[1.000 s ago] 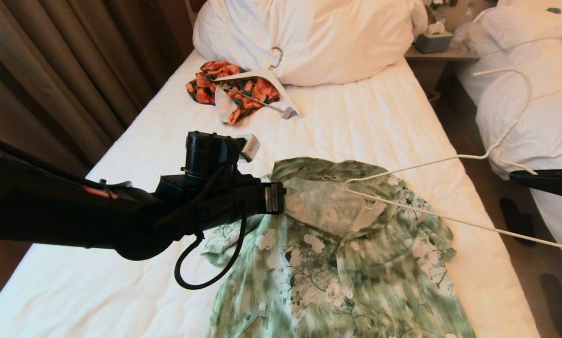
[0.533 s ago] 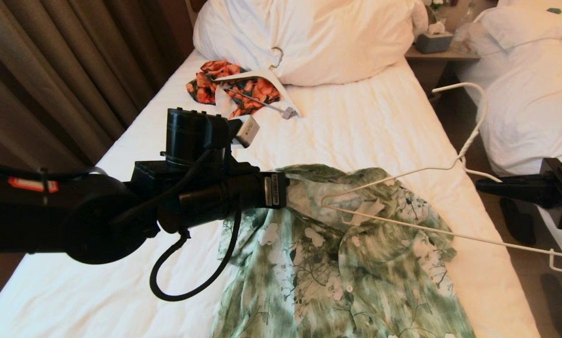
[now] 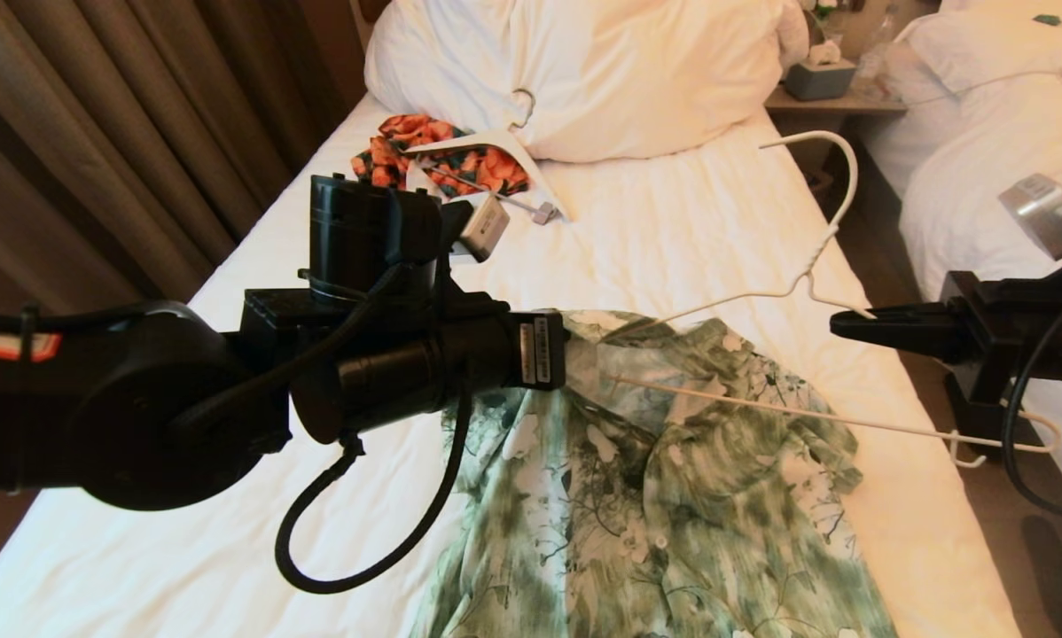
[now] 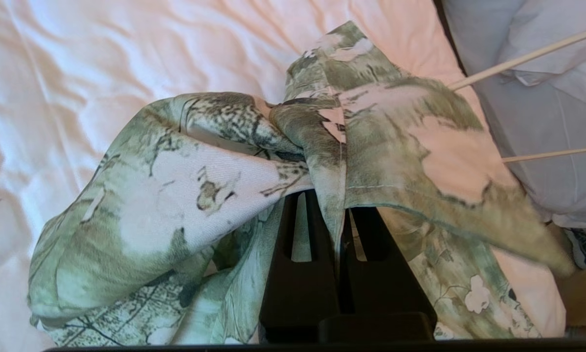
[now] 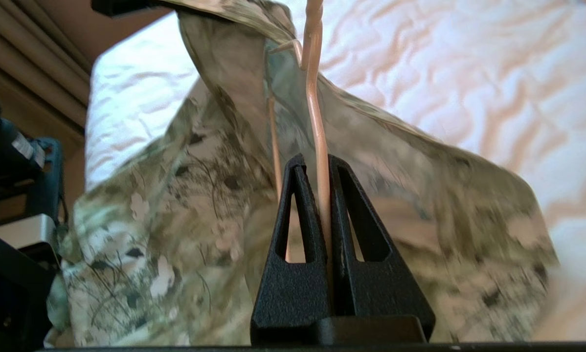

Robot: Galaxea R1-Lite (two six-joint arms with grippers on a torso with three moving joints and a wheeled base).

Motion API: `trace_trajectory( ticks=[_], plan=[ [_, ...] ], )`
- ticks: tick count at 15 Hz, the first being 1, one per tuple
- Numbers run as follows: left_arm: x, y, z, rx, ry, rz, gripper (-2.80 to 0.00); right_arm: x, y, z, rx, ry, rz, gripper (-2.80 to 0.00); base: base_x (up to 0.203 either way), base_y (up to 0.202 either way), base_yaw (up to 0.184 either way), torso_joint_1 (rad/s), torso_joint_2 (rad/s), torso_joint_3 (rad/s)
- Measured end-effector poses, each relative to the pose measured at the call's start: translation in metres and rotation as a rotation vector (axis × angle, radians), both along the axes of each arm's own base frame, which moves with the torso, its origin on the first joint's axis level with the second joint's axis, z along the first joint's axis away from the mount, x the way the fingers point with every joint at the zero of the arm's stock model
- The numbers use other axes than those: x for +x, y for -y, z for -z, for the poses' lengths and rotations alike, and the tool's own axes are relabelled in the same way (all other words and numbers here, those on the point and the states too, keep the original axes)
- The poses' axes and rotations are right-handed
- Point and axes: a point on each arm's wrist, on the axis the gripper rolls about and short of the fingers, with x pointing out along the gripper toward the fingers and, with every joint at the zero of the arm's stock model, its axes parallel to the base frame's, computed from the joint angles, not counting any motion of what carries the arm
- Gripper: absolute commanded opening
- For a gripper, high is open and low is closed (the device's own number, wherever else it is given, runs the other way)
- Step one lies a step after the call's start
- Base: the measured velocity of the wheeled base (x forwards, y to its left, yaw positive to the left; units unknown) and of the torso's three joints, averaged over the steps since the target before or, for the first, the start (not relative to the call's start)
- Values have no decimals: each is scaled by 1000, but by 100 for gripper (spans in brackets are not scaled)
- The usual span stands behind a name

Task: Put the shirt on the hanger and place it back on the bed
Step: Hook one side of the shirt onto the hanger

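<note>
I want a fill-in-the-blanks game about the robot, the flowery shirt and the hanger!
1. The left gripper has its fingers shut on the green-and-white flower-print shirt, near its ____.
2. The right gripper holds the thin cream wire hanger between its ____.
3. One end of the hanger is pushed inside the ____.
4. The small orange-and-black floral garment lies on the white-sheeted bed beside the big white ____.

Missing words: collar; fingers; shirt; pillow

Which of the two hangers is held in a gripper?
The thin cream wire hanger, pinched by the right gripper; the broad white hanger lies untouched by the pillow.
</note>
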Motion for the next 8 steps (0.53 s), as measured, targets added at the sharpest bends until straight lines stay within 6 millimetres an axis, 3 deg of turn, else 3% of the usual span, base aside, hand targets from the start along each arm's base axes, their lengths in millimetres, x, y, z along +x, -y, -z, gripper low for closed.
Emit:
trace_trajectory(
  ticks=[8],
  plan=[
    [1,4,-23,-16,21,2,-280,25,-72,7,41,78,-21,-280,0,0,0,0,0,0]
  ],
)
